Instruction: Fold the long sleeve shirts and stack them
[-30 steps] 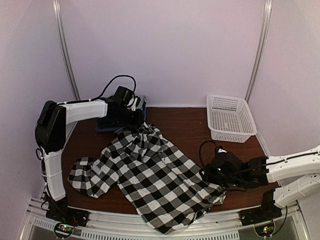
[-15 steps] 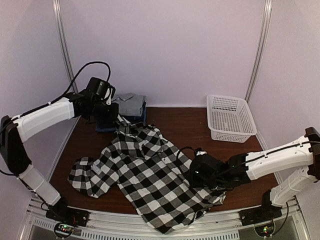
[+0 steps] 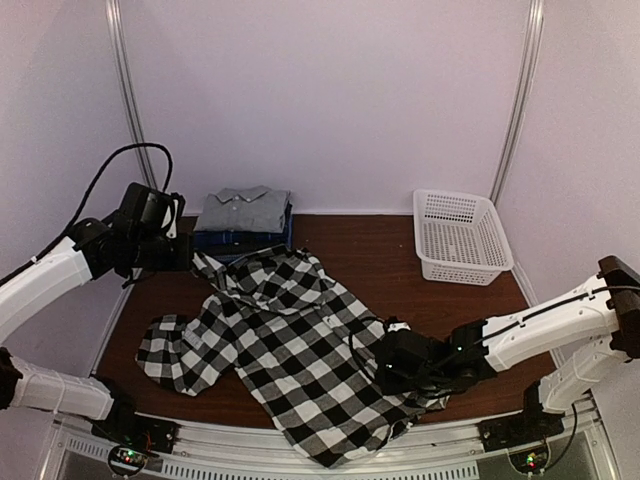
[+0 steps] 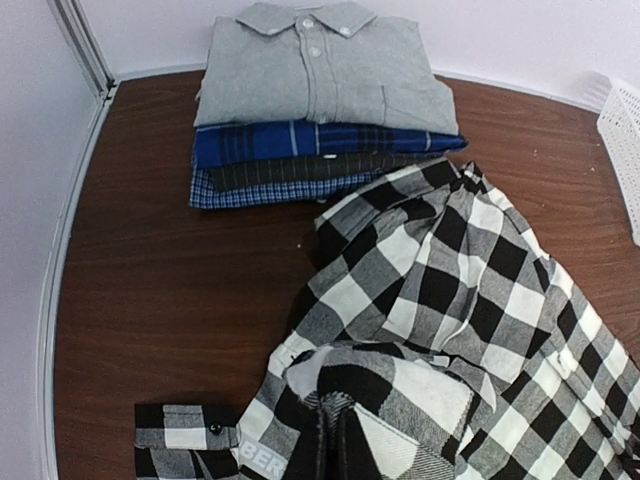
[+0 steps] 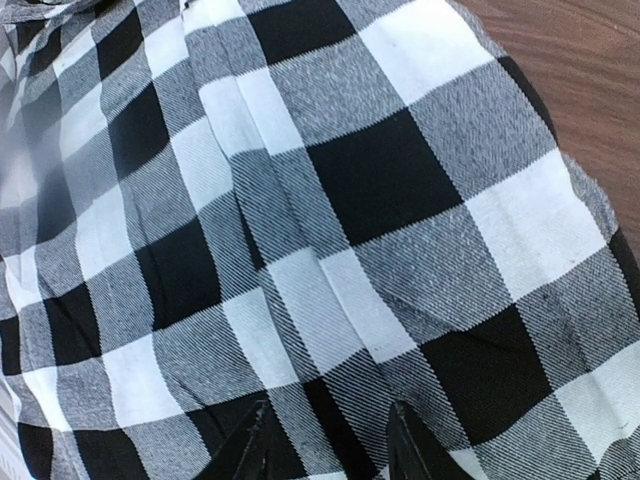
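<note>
**Top external.** Spread rumpled over the middle of the counter (image 3: pixel 380 250), from 9 o'clock round to 5 o'clock: black-and-white checked shirt (image 3: pixel 300 345), hem reaching past the near edge at 6 o'clock. Clamped tight on its far-left corner at 10 o'clock: left end effector (image 3: pixel 188 258), cloth stretched toward it. At 11 o'clock, against the back wall: stack of folded shirts, grey shirt (image 3: pixel 245 210) on top. At 2 o'clock, well apart from the checked cloth: white lattice basket (image 3: pixel 460 235). At 4 o'clock, low on the checked shirt's right part: right end effector (image 3: pixel 392 368).

**Left wrist.** At 12 o'clock: grey shirt (image 4: pixel 320 70), folded, collar toward the wall, resting on blue checked shirts (image 4: pixel 300 140). From 3 to 6 o'clock: black-and-white checked shirt (image 4: pixel 450 270), reaching the stack's near right corner. At 7 o'clock: buttoned cuff (image 4: pixel 190 440). Fingers closed on bunched cloth at 6 o'clock.

**Right wrist.** Nearly all filled by the black-and-white checked shirt (image 5: pixel 330 200); bare counter (image 5: pixel 580 60) at 2 o'clock. At 6 o'clock: right end effector (image 5: pixel 325 450), fingertips (image 5: pixel 250 445) standing partly apart with a ridge of cloth between. Cannot tell whether pinched or merely straddled.
</note>
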